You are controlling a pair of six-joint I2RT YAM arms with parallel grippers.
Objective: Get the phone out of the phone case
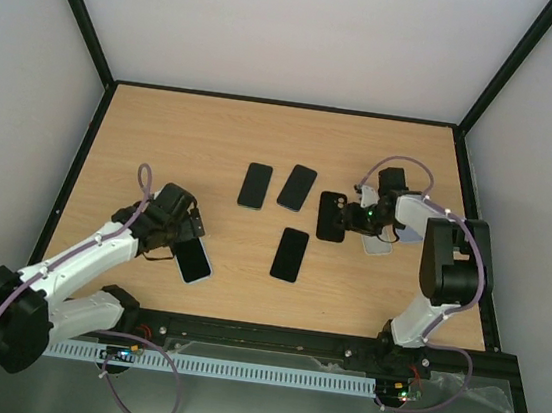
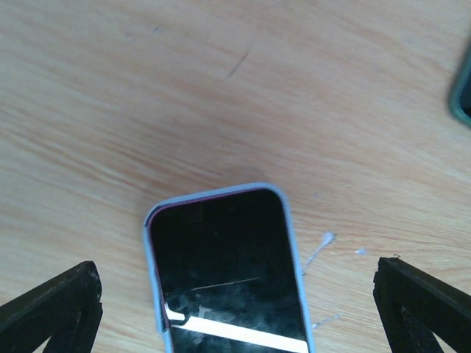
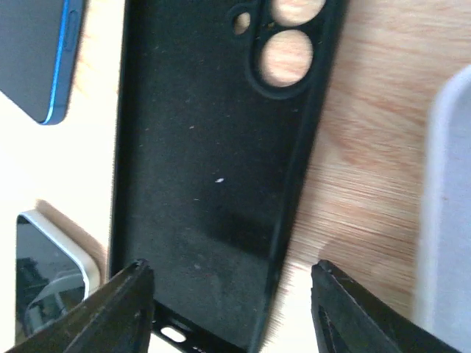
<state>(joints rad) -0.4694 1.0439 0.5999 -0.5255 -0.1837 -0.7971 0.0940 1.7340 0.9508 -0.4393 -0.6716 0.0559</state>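
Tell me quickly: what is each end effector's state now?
Left end effector: open, holding nothing, straddling the cased phone.
Right end effector: open, over the empty black case.

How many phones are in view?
4: two bare phones side by side mid-table, a third nearer the arms, a cased phone at the left gripper. The right arm may hide more.

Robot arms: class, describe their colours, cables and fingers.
Left arm and right arm: white shells, black joints and bases. A lilac-grey cable loops along each. Fingers are plain matte black wedges. A small green light shows near the right wrist.
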